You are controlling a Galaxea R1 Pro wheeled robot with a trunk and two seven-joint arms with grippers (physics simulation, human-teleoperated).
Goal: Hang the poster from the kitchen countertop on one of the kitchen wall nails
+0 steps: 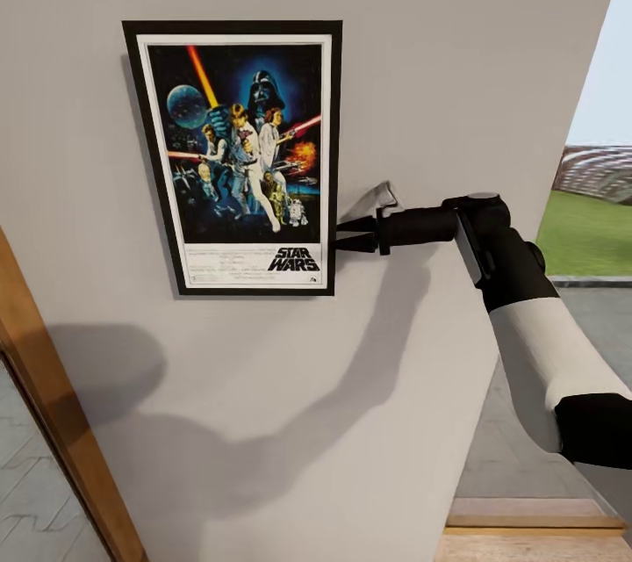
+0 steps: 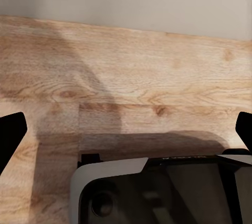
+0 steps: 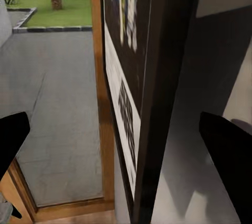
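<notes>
the right gripper (image 1: 341, 241) sits at the poster's lower right edge, its dark fingertips (image 1: 353, 242) just touching or a hair off the black frame; from the head view i cannot tell which. in the right wrist view the two fingers (image 3: 228, 169) stand wide apart on either side of the frame's edge, with clear gaps between pads and frame, so they are not pinching it. the poster (image 1: 239, 156) hangs upright and nearly square against the pale grey wall (image 1: 439, 61), close to flat on it, casting a thin shadow on its left side. the nail itself is hidden behind it, so whether the frame is truly hooked cannot be seen.

the step in hand looks like the release and withdrawal. to do it well, i judge the fingers should keep their wide spread and back straight out along the arm's line, away from the frame's edge, without dragging sideways or downward; any scrape on the frame could tilt the poster or lift it off its hook. a slow retreat, watching that the poster stays level, is the safe way.

the left gripper (image 2: 126, 135) points down at the wooden floor (image 2: 126, 66), its fingers spread wide and holding nothing, above the robot's own base (image 2: 157, 192).
</notes>
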